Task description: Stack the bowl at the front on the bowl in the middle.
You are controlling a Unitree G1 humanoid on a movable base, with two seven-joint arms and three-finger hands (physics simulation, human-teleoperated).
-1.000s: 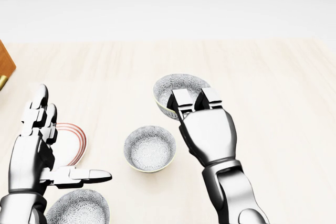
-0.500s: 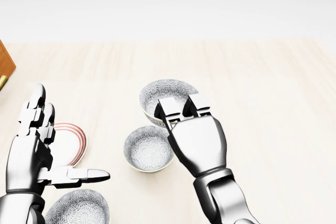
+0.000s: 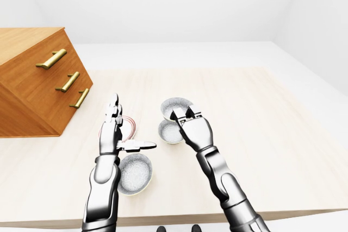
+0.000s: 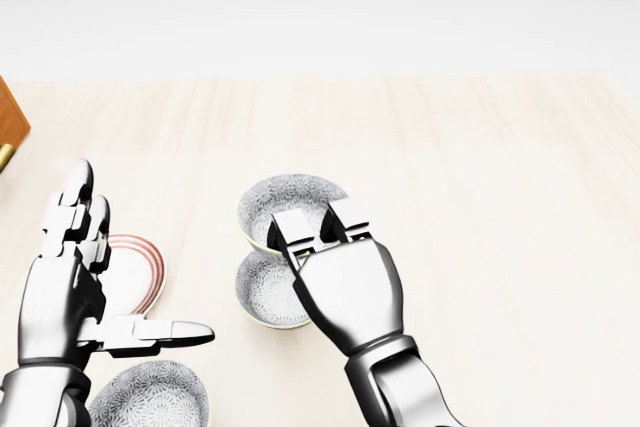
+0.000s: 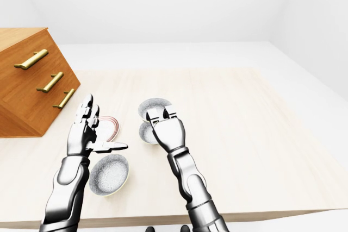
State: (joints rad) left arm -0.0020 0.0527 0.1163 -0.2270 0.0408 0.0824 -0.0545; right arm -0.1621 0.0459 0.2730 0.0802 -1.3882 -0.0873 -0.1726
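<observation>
Right hand (image 4: 345,292): chrome-and-black multi-finger unit, forearm entering from the bottom of the head view. Its fingers (image 4: 292,230) are curled over the near rim of a grey-speckled white ceramic bowl (image 4: 285,199) and clamp it. This held bowl is tilted slightly and overlaps the upper edge of a second grey-speckled bowl (image 4: 262,292), the middle one, which rests on the table directly below the hand. Whether the two bowls touch cannot be determined.

Left hand (image 4: 65,292): spread wide, holding nothing, fingers pointing up the view, thumb extended to the right. It stands at the left of the head view, well apart from both bowls.

Surface: pale wood-grain tabletop (image 4: 500,197), matte, with a straight edge visible at the bottom of the eye views. Room: plain white walls (image 3: 163,4) and white floor (image 3: 304,63).

Other items:
- A third grey-speckled bowl (image 4: 150,397) sits upright at the lower left, under the left thumb.
- A shallow white dish with red rings (image 4: 140,267) lies partly hidden behind the left hand.
- A slanted orange-brown wooden drawer chest (image 3: 32,85) with three brass bar handles (image 3: 51,58) occupies the table's left side.
</observation>
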